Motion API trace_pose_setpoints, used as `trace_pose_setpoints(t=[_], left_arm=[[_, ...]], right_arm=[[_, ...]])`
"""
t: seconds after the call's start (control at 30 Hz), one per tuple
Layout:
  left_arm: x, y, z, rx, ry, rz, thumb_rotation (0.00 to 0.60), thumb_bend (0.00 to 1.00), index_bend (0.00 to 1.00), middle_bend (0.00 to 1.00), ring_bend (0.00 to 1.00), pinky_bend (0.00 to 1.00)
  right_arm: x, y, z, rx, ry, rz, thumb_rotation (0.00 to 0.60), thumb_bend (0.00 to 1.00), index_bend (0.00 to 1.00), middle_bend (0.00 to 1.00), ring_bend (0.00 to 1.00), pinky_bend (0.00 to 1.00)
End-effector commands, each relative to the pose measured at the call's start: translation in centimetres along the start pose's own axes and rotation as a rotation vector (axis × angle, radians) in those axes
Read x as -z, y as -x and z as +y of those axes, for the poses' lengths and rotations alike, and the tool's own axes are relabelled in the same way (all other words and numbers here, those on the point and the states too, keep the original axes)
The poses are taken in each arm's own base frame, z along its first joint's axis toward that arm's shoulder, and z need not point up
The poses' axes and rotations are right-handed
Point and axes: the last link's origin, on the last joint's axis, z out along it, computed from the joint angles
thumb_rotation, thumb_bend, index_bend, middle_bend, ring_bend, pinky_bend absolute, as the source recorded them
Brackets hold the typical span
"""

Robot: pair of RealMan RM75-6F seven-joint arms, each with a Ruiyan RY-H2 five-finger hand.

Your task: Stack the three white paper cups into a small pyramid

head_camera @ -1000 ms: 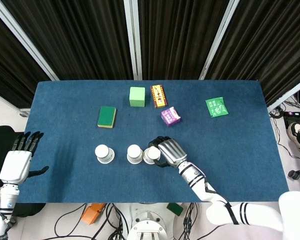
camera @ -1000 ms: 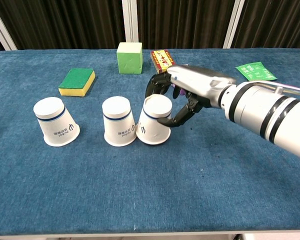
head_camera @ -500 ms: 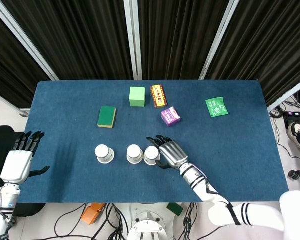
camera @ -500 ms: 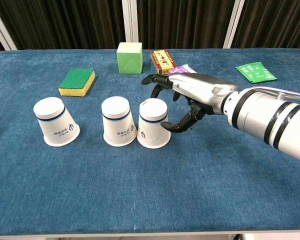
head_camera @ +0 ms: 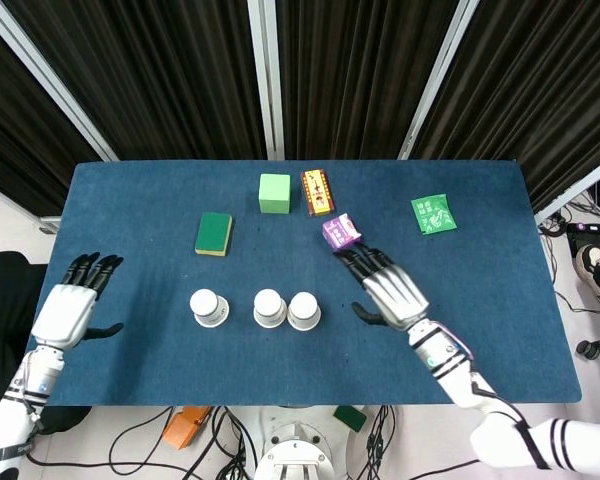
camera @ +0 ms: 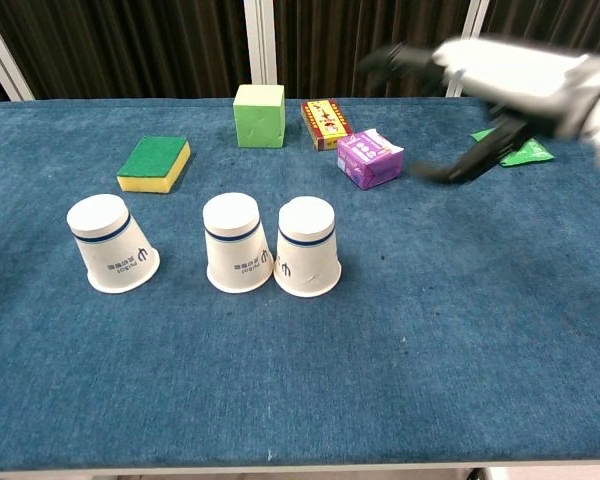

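Three white paper cups stand upside down, bases up, in one row near the front edge of the blue table (head_camera: 500, 330). The middle cup (camera: 237, 243) and right cup (camera: 307, 247) touch at their rims and form the pyramid base. The left cup (camera: 110, 244) stands apart from them, further to the robot's left; judged as the piece that must go on top.

Key relation: the left cup lies between the left hand (head_camera: 72, 310) and the base pair. The left hand hovers at the table's left edge, fingers spread, holding nothing; the cup sits to its right, approx. level with it in the head view. The right hand (head_camera: 388, 290) is raised, fingers spread, empty, on the far side of the base pair. It is blurred in the chest view.

Judgement: the left hand is nearer the loose cup and has an unobstructed path. The right hand would need to reach across the base pair, w/ risk of knocking it. Cup axis is vertical, so a side grasp on the wall suits, then lift and set over the seam betw. the two bases.
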Motion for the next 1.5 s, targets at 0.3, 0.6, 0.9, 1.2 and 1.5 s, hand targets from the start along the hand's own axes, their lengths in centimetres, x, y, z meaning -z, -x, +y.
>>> trace_pose_setpoints(t=[0.3, 0.6, 0.9, 1.2, 1.5], left_arm=[[-3.8, 1.7, 6.2, 0.076, 0.167, -0.170, 0.600, 0.02, 0.08, 0.09, 0.05, 0.01], [-6.2, 3.1, 8.9, 0.077, 0.192, -0.210, 0.600, 0.04, 0.17, 0.18, 0.15, 0.15], [-7.7, 4.1, 10.3, 0.089, 0.195, -0.211, 0.600, 0.09, 0.23, 0.23, 0.20, 0.20], [-8.3, 4.4, 10.3, 0.009, 0.188, -0.188, 0.600, 0.14, 0.42, 0.48, 0.41, 0.31], [-8.6, 1.8, 10.8, 0.028, 0.206, -0.130, 0.600, 0.15, 0.49, 0.55, 0.48, 0.31]], right_arm=[[8.9, -5.5, 7.4, -0.008, 0.255, 0.144, 0.600, 0.33, 0.00, 0.16, 0.06, 0.19], [11.6, -4.2, 10.1, -0.066, 0.345, 0.135, 0.600, 0.33, 0.00, 0.16, 0.06, 0.19], [12.4, -3.3, 11.3, -0.082, 0.387, 0.116, 0.600, 0.33, 0.00, 0.16, 0.06, 0.19], [12.7, -2.7, 12.0, -0.095, 0.407, 0.103, 0.600, 0.33, 0.00, 0.16, 0.06, 0.19], [13.2, -3.3, 12.7, -0.104, 0.426, 0.129, 0.600, 0.33, 0.00, 0.16, 0.06, 0.19]])
